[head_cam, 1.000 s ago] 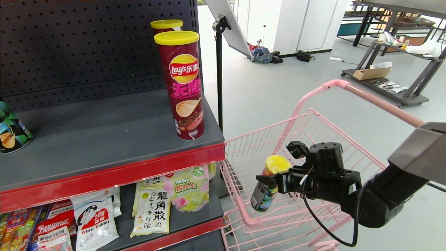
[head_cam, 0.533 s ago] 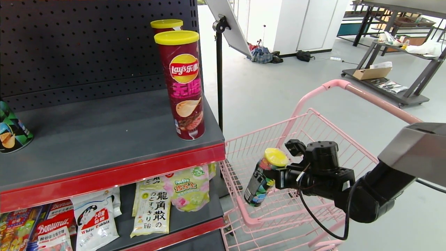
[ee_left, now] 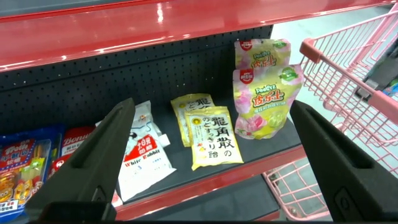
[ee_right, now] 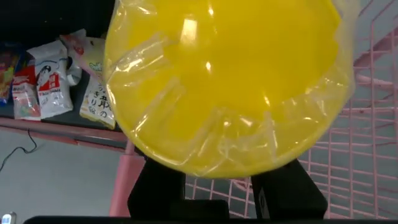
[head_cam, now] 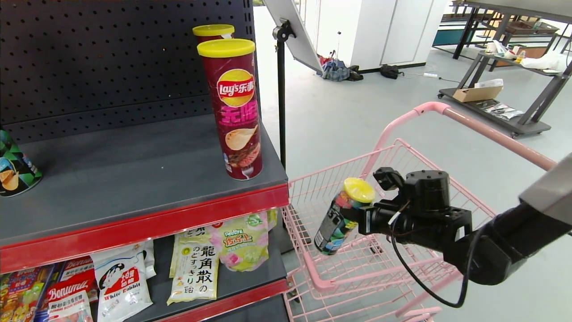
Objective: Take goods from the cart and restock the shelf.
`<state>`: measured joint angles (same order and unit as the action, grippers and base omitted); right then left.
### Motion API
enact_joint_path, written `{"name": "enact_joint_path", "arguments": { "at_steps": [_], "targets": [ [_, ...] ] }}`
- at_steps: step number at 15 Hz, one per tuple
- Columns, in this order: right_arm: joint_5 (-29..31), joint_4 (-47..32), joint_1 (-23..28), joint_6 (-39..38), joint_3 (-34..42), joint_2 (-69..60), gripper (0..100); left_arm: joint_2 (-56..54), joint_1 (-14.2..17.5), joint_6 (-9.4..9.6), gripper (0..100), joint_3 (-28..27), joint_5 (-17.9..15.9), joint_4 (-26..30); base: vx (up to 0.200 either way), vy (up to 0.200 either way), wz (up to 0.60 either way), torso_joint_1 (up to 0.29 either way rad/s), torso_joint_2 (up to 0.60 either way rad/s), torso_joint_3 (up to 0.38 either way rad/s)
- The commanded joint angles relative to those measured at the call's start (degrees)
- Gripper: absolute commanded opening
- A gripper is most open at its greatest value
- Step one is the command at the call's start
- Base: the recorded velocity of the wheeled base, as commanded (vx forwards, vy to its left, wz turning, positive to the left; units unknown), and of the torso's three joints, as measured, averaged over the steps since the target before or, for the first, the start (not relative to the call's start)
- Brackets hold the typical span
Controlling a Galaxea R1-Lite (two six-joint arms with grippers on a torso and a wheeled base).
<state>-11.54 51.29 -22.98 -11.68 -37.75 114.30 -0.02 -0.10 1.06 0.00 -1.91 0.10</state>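
Observation:
My right gripper is shut on a short chip can with a yellow lid. It holds the can tilted above the front left corner of the pink cart, below the top shelf board. In the right wrist view the lid sits just above the gripper's fingers. My left gripper is open and faces the lower shelf, with nothing between its fingers.
Two tall red chip cans stand at the top shelf's right end, and a green can at its left. Snack bags lie on the lower shelf. A light stand pole rises between shelf and cart.
My right gripper has lifted the can higher. The shelf goods have not moved.

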Motion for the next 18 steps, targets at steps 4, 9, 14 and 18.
{"name": "enact_joint_path", "arguments": {
  "at_steps": [4, 9, 14, 18],
  "targets": [
    [6.8, -37.4, 0.1, 5.4, -8.2, -42.0, 0, 0.0, 0.0, -0.18, 100, 0.0, -0.1, 0.0, 0.0, 0.0, 0.0, 0.0, 0.0, 0.0],
    [13.0, -72.6, 5.6, 6.4, -13.8, -69.0, 0, 0.0, 0.0, -0.09, 100, 0.0, -0.1, 0.0, 0.0, 0.0, 0.0, 0.0, 0.0, 0.0],
    [13.3, -82.9, 12.3, 9.0, -9.4, -78.9, 0, 0.0, 0.0, -0.09, 100, 0.0, -0.1, 0.0, 0.0, 0.0, 0.0, 0.0, 0.0, 0.0],
    [13.5, -82.9, 12.2, 10.4, -7.0, -81.1, 0, 0.0, 0.0, -0.18, 100, 0.0, -0.1, 0.0, 0.0, 0.0, 0.0, 0.0, 0.0, 0.0]
  ]
}}
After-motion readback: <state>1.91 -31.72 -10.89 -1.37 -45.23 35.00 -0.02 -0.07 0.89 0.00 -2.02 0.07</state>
